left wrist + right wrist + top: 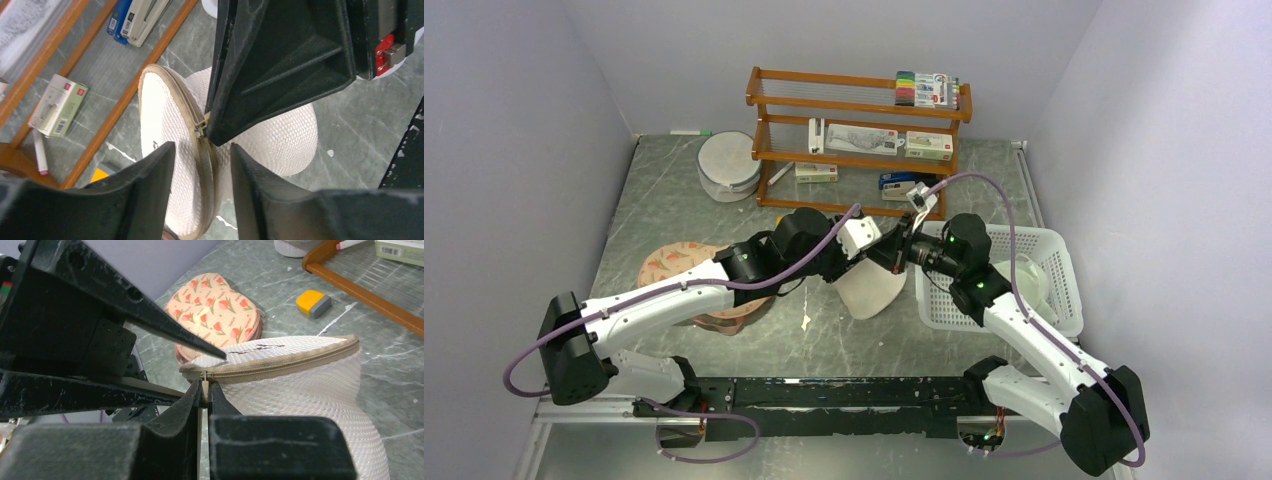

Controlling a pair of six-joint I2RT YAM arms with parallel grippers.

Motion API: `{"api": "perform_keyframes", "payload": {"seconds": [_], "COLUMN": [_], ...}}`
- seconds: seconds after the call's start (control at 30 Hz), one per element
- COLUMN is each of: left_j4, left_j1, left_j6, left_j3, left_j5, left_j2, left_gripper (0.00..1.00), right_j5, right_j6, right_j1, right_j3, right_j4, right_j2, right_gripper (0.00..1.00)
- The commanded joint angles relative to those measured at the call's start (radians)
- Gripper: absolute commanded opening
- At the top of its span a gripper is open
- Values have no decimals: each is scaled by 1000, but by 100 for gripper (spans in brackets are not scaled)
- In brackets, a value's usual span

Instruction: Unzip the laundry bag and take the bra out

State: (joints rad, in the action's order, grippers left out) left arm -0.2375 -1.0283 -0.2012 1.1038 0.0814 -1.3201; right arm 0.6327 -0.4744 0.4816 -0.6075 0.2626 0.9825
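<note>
The laundry bag [871,292], a round cream-white mesh pouch, hangs in the air above the table's middle. Its tan zip [280,366] looks closed all along the part I see. The flat disc with a small dark mark [256,348] faces up in the right wrist view, above the domed half [310,395]. My left gripper [202,150] straddles the zipped rim and is closing on the bag [280,135]. My right gripper [204,386] is shut on the zipper pull [204,376] at the rim's end. No bra shows.
A peach tulip-print case [682,268] lies left of the bag. A white plastic basket [1024,270] sits at right. A wooden rack [859,140] with boxes stands behind, with another round mesh pouch [729,165] beside it. A yellow-grey block [313,303] lies near the rack.
</note>
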Motion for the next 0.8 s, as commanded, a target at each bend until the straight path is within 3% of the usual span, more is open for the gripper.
{"api": "perform_keyframes", "payload": {"seconds": [0.0, 0.13, 0.3, 0.4, 0.5, 0.63, 0.77], "left_j4": [-5, -13, 1, 17, 28, 39, 19], "left_j1": [5, 5, 5, 5, 5, 5, 5], "left_j6": [5, -9, -23, -28, -36, -42, -41], "left_j3": [33, 35, 21, 7, -4, -14, 3], "left_j5": [-8, 8, 51, 74, 104, 135, 129], "left_j2": [15, 19, 46, 69, 85, 95, 78], "left_gripper": [46, 26, 8, 7, 7, 7, 7], "right_j5": [-36, -64, -200, -220, -138, 77, 149], "right_j6": [26, 37, 27, 4, -59, -213, -277], "right_j1": [6, 6, 3, -48, -165, -322, -330], "right_j3": [-36, -40, -36, -13, 19, 96, 110], "right_j4": [-1, -29, -94, -100, -80, 81, 225], "right_j2": [-1, -9, -31, -25, 7, 49, 59], "right_gripper": [0, 0, 0, 0, 0, 0, 0]}}
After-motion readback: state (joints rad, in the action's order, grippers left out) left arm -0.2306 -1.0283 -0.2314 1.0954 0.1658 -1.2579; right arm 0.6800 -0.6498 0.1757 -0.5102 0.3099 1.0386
